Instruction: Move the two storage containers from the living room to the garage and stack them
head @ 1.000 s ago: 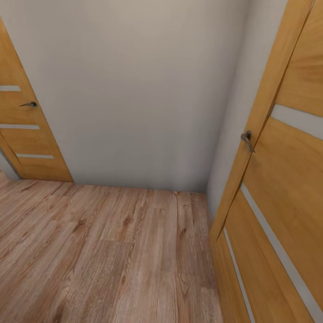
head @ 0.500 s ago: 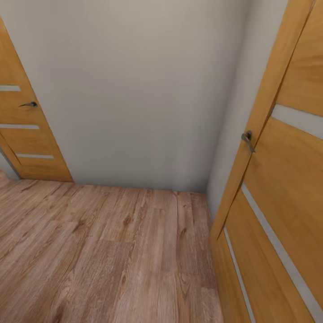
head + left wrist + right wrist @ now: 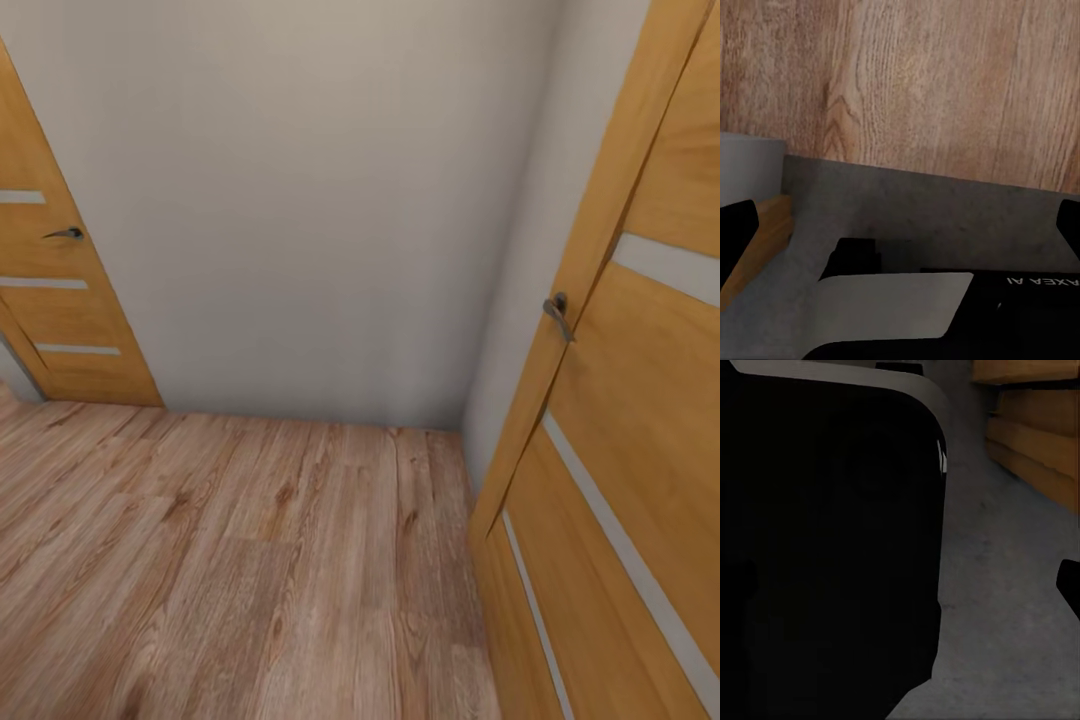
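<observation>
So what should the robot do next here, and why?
Probably turn left and drive on: ahead stands a blank wall, an open door crowds the right, and free wood floor stretches left. The left wrist view shows a threshold onto grey concrete under the base.

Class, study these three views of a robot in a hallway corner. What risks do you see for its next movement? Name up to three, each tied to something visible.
1. The open wooden door stands close at the right; its handle juts out and might snag an arm while turning.
2. The pale wall ahead blocks forward travel, so driving on would likely cause a collision.
3. The left wrist view shows wood flooring meeting grey concrete; that seam might jolt the base.
</observation>
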Robot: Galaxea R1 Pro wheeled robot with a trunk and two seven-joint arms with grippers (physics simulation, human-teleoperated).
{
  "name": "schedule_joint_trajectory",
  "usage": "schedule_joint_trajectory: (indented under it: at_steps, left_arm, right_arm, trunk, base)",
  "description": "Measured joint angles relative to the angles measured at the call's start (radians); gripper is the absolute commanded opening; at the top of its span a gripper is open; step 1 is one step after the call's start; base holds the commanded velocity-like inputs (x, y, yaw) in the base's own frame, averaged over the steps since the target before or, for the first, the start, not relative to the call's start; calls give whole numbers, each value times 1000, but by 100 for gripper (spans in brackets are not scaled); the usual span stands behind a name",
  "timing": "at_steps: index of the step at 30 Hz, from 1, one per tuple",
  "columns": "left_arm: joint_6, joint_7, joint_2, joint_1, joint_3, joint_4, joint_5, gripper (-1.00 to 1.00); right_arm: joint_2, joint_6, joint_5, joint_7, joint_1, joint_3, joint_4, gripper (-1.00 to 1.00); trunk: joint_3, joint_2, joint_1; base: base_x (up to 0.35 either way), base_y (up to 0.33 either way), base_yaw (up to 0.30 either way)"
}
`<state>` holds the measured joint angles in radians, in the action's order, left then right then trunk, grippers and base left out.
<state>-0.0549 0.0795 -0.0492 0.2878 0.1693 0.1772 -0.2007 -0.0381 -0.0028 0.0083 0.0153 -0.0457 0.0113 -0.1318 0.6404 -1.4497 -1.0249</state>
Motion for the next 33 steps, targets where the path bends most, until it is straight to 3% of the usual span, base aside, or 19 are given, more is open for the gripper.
schedule_joint_trajectory:
  at_steps: [33]
  left_arm:
    - [0,0,-8,0,0,0,0,100]
  right_arm:
    - [0,0,0,0,0,0,0,100]
  trunk:
    - [0,0,0]
  base:
    - [158,6,0]
